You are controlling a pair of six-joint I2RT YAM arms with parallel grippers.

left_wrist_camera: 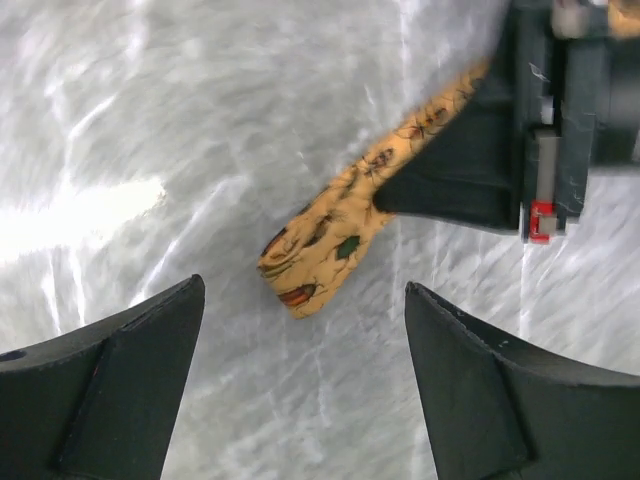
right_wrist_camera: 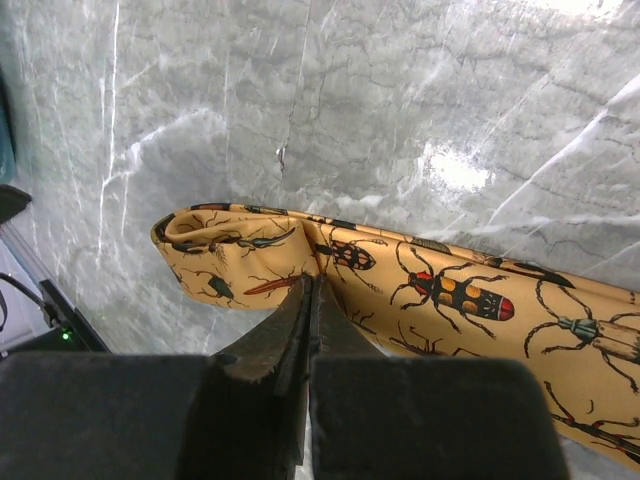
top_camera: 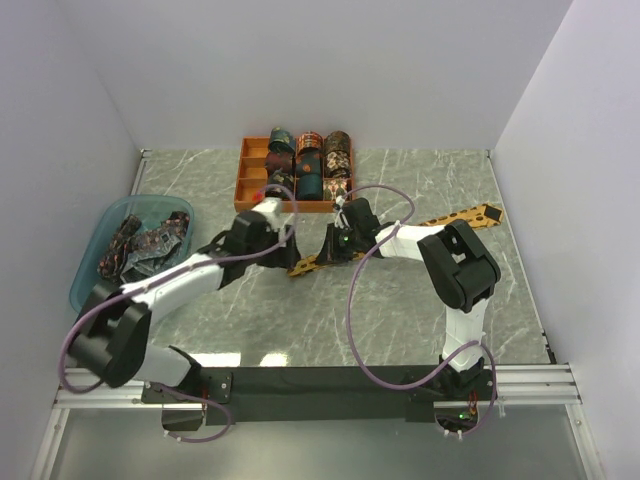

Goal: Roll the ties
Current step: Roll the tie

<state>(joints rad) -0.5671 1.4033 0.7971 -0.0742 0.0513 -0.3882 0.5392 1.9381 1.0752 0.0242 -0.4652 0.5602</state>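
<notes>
Presently, the long mustard-gold fabric necktie printed with beetles lay flat on the grey marbled bench. It ran slantwise from the right side toward the middle. Its near end was doubled over on itself into a small loose fold resting on the bench surface.

The right hand was positioned directly over the necktie, just behind that fold. Its two black fingers were pressed together with the fabric nipped between their tips. The broader run of the necktie extended away from the fingers to the right in the right wrist view and lay unwrinkled on the bench.

The left hand was positioned over the folded end from the opposite side. Its fingers were spread wide, one on each side of the fold, and were apart from the fabric in the left wrist view. The body of the right hand stood close by, at the upper right of that view.

At the far edge of the bench stood the orange plastic compartment tray. Several rolled ties in dark, maroon and teal patterns were set in its right-hand compartments. On the left side of the bench sat the translucent blue plastic basin. A heap of loose dark patterned ties lay inside it, well apart from both hands.
</notes>
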